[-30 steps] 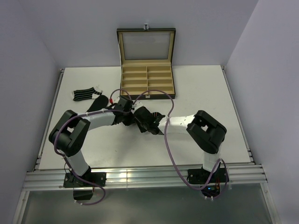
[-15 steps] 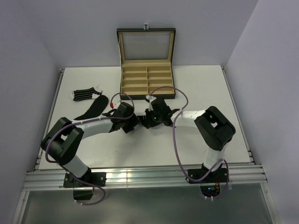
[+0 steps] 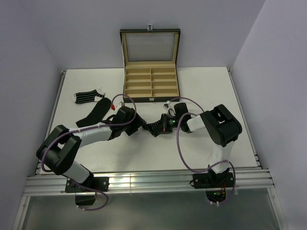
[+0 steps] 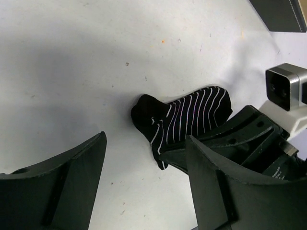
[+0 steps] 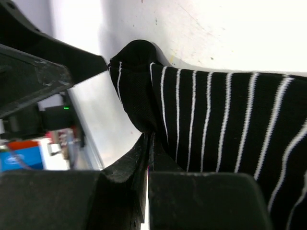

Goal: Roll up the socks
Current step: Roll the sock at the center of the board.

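The right gripper [image 5: 148, 141] is pressed shut, its 2 fingers meeting on a fold of the striped sock [image 5: 216, 120] and nipping the fabric beside its bunched dark end; in the left wrist view the same sock [image 4: 192, 115] lies on the white table [image 4: 72, 57], its far part under the right arm's fingers; the left gripper [image 4: 145, 141] stands wide, its 2 fingers well apart and holding nothing, with the sock's dark end just ahead of the gap between them; from above, the 2 grippers face each other near the middle of the table [image 3: 211, 86], the left gripper [image 3: 136, 125] on one side of the sock [image 3: 156, 127] and the right gripper [image 3: 162, 125] on the other; further left a plain black sock [image 3: 95, 113] lies flat beside the left arm; beyond it, near the left edge, a second striped sock [image 3: 86, 97] lies apart; at the back stands the open compartmented box [image 3: 152, 99], tan inside, its lid upright.
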`<action>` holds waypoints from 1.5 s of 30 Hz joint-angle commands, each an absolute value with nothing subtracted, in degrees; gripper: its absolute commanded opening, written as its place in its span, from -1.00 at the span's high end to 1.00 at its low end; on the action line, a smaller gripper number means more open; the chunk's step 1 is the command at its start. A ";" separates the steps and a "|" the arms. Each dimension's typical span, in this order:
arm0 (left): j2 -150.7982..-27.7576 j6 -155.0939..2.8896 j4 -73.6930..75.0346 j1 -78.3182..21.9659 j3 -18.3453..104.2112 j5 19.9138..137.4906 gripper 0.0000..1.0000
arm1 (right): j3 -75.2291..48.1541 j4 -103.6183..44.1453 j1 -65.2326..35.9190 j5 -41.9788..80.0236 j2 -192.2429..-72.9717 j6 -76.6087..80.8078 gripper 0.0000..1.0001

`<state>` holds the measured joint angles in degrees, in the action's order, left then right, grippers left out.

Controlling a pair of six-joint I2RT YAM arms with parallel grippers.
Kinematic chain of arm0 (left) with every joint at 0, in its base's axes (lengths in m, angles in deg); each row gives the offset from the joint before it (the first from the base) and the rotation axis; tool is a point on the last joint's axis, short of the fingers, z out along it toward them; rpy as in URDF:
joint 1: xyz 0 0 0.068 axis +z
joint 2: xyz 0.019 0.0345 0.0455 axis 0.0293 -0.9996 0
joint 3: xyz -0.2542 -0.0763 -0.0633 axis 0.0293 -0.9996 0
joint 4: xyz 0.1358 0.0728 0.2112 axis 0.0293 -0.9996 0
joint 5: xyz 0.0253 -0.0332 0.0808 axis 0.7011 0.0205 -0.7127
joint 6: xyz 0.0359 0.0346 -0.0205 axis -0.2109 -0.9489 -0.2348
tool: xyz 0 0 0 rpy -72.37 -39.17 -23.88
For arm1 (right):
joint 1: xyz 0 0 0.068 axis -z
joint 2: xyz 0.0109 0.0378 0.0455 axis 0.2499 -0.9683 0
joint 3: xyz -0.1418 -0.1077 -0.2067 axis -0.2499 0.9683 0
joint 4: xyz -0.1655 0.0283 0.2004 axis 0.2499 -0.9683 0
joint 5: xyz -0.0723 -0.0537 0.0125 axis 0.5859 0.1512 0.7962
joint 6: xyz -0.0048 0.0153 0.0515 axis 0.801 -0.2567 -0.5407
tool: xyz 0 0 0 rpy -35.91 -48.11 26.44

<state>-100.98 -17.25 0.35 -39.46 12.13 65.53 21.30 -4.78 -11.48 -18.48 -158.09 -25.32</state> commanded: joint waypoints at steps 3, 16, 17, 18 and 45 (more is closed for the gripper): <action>-104.48 -19.83 4.37 -39.64 14.44 68.68 -0.41 | 25.09 1.17 -8.91 -23.43 -163.84 -33.17 1.00; -108.35 -21.32 4.90 -41.14 15.59 69.91 -0.35 | 26.59 2.68 -5.57 -21.94 -169.12 -38.46 1.00; -108.88 -21.41 4.81 -41.14 15.85 69.91 -0.33 | 26.59 2.76 -5.48 -21.94 -169.47 -38.72 1.00; -109.23 -21.50 4.89 -41.23 15.94 69.91 -0.31 | 26.50 2.68 -5.39 -21.94 -169.65 -38.81 1.00; -116.70 -24.93 -4.50 -42.46 24.46 66.49 0.61 | 23.25 -9.36 -5.30 -14.48 -165.53 -32.49 0.99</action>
